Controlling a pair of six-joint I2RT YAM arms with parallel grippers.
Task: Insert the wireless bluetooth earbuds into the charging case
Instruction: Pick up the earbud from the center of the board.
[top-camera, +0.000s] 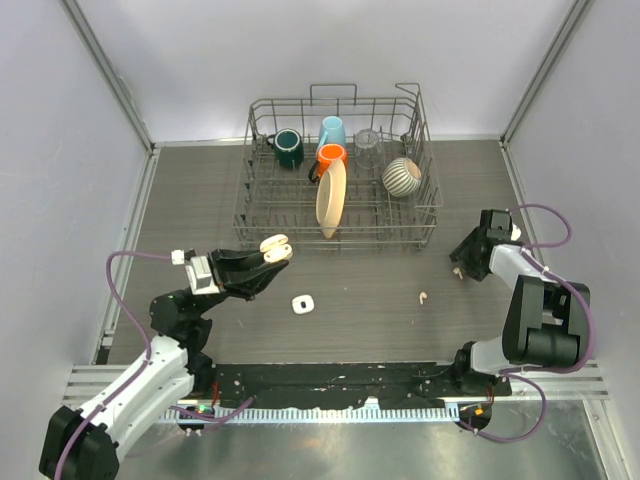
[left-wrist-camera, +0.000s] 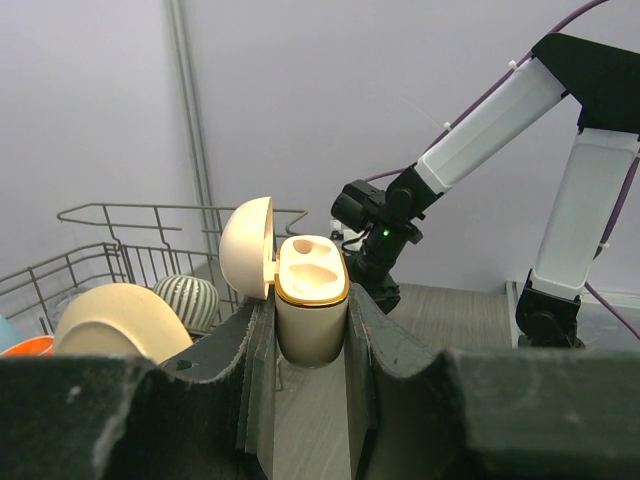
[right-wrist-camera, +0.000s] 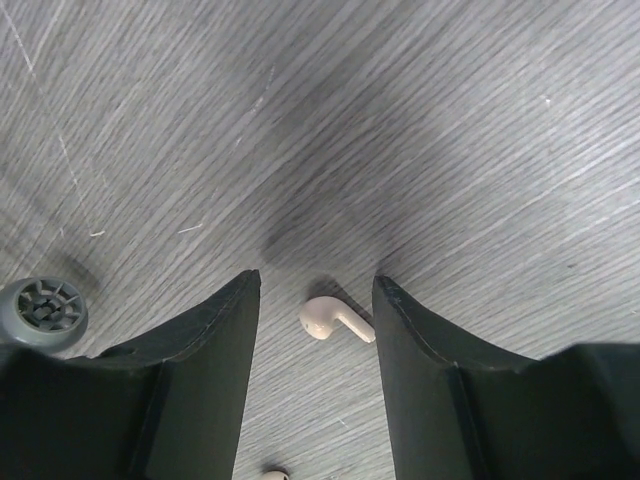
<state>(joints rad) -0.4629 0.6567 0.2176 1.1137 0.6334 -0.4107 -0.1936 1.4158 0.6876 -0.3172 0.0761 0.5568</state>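
Step in hand: the earbud pick. My left jaws are clamped on the cream oval plastic charging case (left-wrist-camera: 310, 300), lid hinged open and both wells apparently empty, held well above the dark wood-grain bench (top-camera: 380, 320). My right jaws stand part-open at 3 o'clock, straddling one small white stemmed plastic earbud (right-wrist-camera: 335, 318) without touching it. Next move, as I judge it: close squarely on the earbud, lift, and carry it to the case.

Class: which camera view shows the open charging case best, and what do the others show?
Left wrist view: the charging case sits centre, clamped in the left gripper, lid up, both sockets empty. The top view shows only a small cream shape; the right wrist view misses it.
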